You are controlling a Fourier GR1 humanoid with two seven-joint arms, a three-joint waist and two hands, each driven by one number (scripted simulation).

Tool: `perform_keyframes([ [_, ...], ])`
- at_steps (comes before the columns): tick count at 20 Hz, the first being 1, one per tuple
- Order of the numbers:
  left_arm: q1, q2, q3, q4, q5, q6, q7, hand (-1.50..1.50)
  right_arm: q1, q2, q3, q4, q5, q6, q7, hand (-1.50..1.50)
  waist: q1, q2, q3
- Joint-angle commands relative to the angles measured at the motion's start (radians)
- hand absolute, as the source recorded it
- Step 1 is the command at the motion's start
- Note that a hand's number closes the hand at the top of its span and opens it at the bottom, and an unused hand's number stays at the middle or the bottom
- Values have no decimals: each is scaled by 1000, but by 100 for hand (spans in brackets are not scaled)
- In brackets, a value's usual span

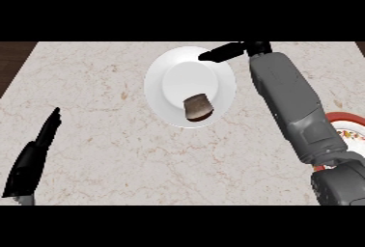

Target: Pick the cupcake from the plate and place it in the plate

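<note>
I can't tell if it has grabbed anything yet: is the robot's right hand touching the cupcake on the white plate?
Apart. In the head view the right hand is over the white plate's far rim, while the cupcake sits near the plate's near edge, with bare plate between them.

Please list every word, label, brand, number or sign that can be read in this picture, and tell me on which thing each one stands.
There is no readable text.
Round white plate: plain, no marking.
Brown cupcake: no label.
Red-rimmed patterned plate at the right edge: small red decorations only, no letters or numbers.
Beige marble counter: veins only.
Grey forearms and black hands: no brand or number visible.
</note>
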State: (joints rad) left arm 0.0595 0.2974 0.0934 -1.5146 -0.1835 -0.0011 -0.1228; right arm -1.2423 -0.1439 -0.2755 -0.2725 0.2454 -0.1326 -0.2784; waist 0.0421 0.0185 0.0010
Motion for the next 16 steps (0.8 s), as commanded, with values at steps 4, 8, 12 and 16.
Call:
perform_keyframes([
  [4,-29,26,32,58,10,-23,-27,0,83,-147,-105,27,-97,166,-163,-150,6,7,0],
  [8,-50,5,9,37,-1,-17,-4,0,154,-256,-108,41,-93,287,-279,-150,9,10,1],
  [12,-31,-39,-18,44,-30,21,-33,0,117,-313,-107,74,-81,323,-271,-150,28,15,1],
  [16,-43,-24,-12,18,-29,10,6,0,169,-395,-108,95,-74,401,-326,-150,28,16,3],
])
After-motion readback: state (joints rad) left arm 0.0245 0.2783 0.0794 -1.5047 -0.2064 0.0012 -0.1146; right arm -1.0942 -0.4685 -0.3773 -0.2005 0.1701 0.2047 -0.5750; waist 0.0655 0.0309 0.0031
